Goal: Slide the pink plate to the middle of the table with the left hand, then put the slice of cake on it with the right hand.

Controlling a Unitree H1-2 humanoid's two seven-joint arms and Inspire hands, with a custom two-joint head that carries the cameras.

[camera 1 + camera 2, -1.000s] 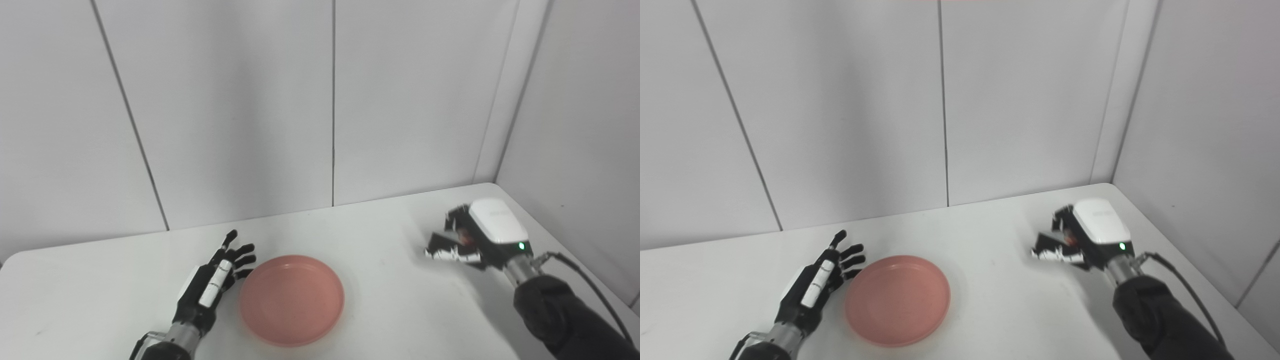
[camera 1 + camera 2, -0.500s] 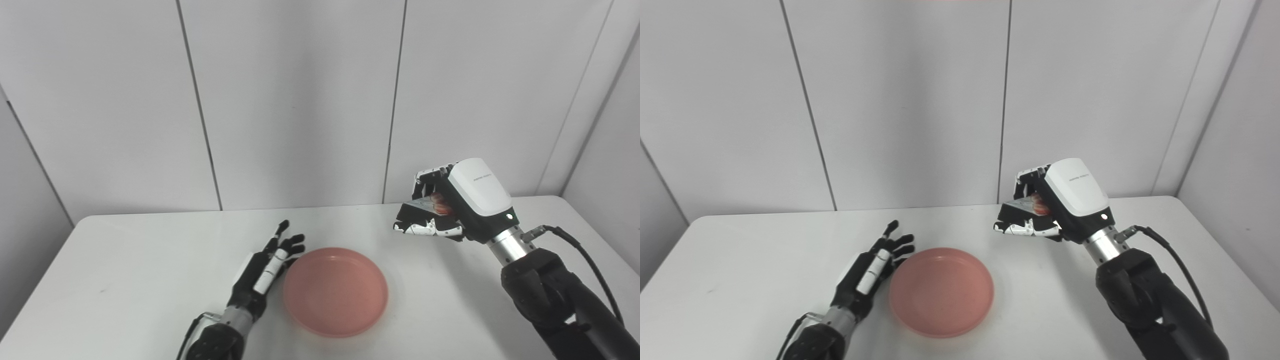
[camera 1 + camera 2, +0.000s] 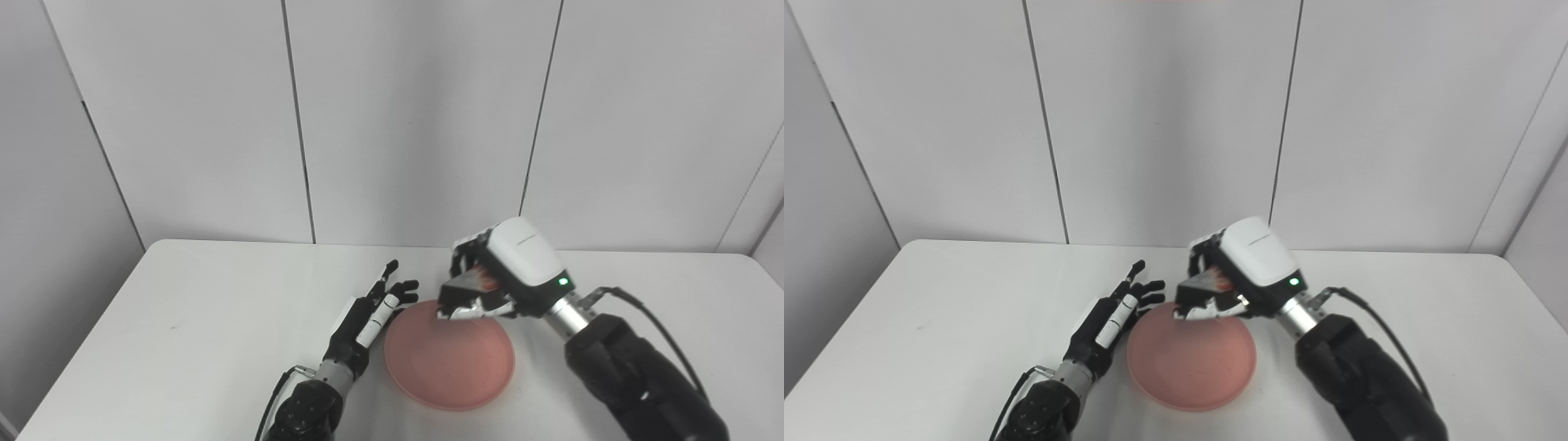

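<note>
The pink plate [image 3: 450, 364] lies flat near the middle of the white table [image 3: 196, 318]. My right hand [image 3: 499, 278] hangs over the plate's far rim, shut on the slice of cake [image 3: 474, 282], a pale wedge with red on top that shows between the fingers. Just left of the plate my left hand [image 3: 367, 315] rests open on the table, fingers spread and pointing away from me, close against the plate's left rim. In the right eye view the cake [image 3: 1206, 280] is again above the plate's [image 3: 1191, 364] far edge.
Grey wall panels stand right behind the table's back edge. A black cable [image 3: 649, 312] loops off my right wrist. The table's left part [image 3: 937, 318] and right part [image 3: 1445, 318] are bare white surface.
The camera has swung, shifting the whole picture. My right hand has lifted the cake from the table's right side and carried it left, over the plate's far rim. The left hand stays beside the plate.
</note>
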